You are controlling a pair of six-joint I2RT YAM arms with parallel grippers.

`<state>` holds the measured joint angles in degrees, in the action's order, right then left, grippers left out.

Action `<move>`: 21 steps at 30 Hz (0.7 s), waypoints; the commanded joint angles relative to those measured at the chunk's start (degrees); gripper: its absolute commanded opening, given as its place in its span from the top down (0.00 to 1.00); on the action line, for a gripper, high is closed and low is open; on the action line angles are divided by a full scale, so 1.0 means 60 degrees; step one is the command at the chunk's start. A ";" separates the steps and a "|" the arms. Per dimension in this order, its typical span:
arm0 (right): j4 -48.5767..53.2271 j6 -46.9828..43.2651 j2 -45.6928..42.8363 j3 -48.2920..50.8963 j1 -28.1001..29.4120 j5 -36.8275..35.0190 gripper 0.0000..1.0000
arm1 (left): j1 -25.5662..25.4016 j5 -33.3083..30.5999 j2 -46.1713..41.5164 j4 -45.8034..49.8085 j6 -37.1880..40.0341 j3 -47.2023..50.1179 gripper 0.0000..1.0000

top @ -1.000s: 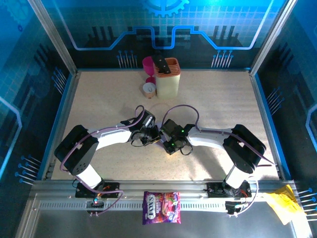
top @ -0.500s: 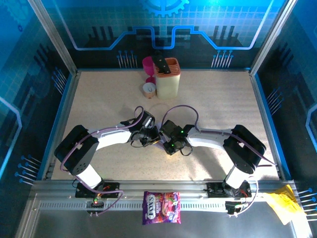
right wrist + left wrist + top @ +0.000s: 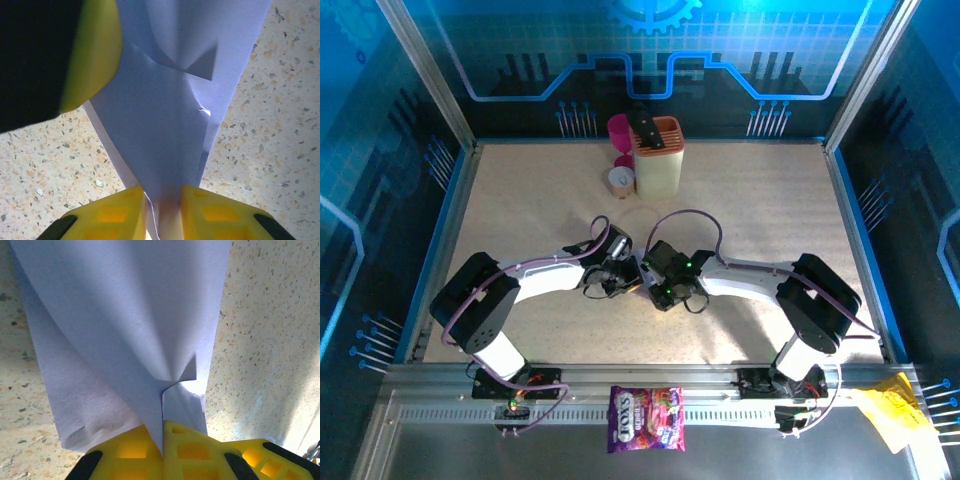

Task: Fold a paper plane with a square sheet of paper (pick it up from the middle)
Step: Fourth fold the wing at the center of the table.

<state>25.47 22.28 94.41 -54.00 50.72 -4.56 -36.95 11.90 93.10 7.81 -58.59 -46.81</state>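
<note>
Left fingers (image 3: pixel 125 452) pinch tight and right fingers (image 3: pixel 112 214) are closing on one folded lilac paper sheet (image 3: pixel 120 315).

On my screen the left arm (image 3: pixel 548 279) and the right arm (image 3: pixel 748 279) have white links, black joints and loose purple cables; their fingers (image 3: pixel 196 449) are bright yellow with square hollows and black corners.

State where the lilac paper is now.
Mid-table, the lilac paper is pinched in the left gripper and lies between the closing fingers of the right gripper opposite.
</note>
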 commanded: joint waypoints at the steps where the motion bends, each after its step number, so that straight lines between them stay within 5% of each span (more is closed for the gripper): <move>1: 0.0149 0.0027 -0.0072 -0.0112 0.0160 -0.0168 0.79 | 0.0064 0.0156 -0.0190 0.0031 -0.0075 0.0097 1.00; 11: -0.0020 0.0136 0.0269 0.0077 0.0181 0.0017 0.99 | 0.0064 0.0123 -0.0249 0.0018 -0.0148 0.0083 1.00; 21: -0.0544 0.0496 0.0655 0.0546 0.0358 0.0060 1.00 | 0.0050 0.0097 -0.0472 -0.0141 -0.0167 0.0131 1.00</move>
<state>20.86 23.79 96.68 -52.42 51.81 -4.08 -36.97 11.92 92.88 7.44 -58.63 -46.65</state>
